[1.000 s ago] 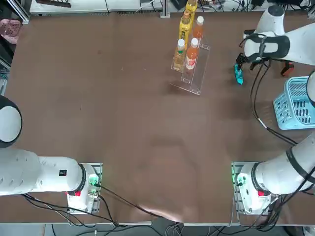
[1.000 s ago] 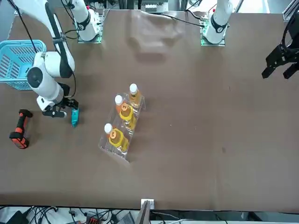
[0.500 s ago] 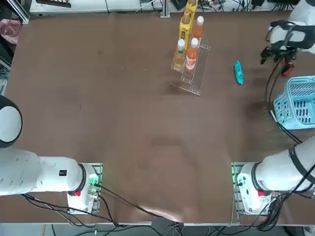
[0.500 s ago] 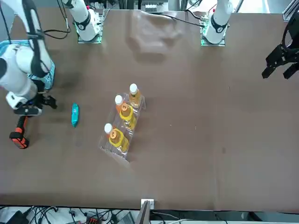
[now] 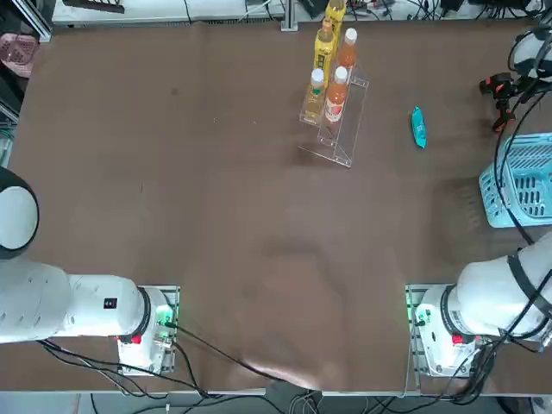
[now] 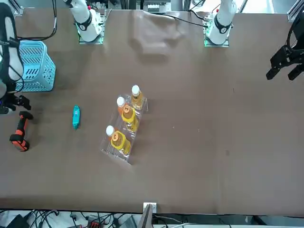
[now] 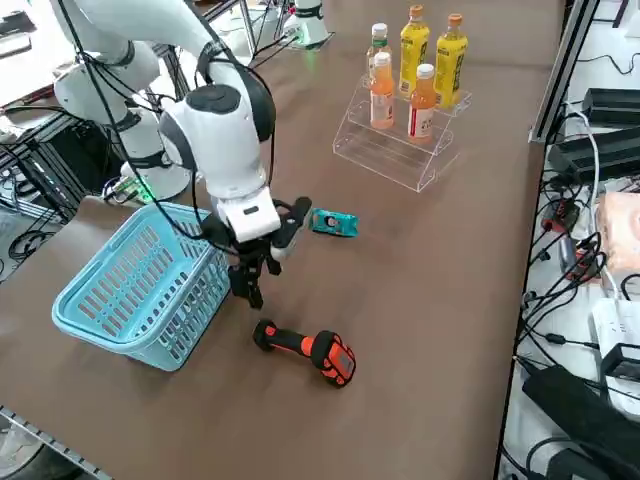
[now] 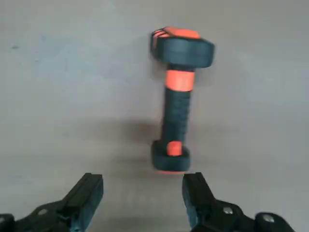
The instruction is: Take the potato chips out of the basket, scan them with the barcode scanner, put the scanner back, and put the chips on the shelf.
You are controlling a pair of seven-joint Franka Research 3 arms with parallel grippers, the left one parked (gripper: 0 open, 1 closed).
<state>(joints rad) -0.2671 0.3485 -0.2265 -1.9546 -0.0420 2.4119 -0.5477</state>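
Jaws: we see the two black fingers of the right gripper (image 8: 142, 193) standing wide apart with nothing between them, only bare brown tabletop.

Gripper place: we find the right gripper (image 7: 250, 285) hanging over the table just beside the basket, pointing down, close to the scanner's handle end but clear of it.

Scanner: the small black pistol-shaped barcode scanner with orange-red accents (image 8: 176, 99) lies flat on the brown table (image 5: 216, 216). Its handle end is nearest the fingers and its broad head is at the far end. We see an orange band around the neck and an orange patch on the base of the grip.

Scanner elsewhere: the scanner (image 7: 305, 348) lies in front of the basket, near the table edge; it also shows in the front view (image 6: 20, 130).

Chips: the small, narrow teal-blue packet of potato chips (image 5: 418, 127) lies flat on the table, between the shelf and the scanner, apart from both. We cannot read any print on it.

Basket: the light blue plastic basket with open lattice sides (image 7: 135, 285) stands upright; we see nothing in it.

Shelf: the clear acrylic stepped display stand (image 7: 395, 140) holds five upright drink bottles (image 7: 425, 65), yellow and orange, with white and orange caps.

Writing: we cannot read any brand or label on the bottles, packet or scanner.
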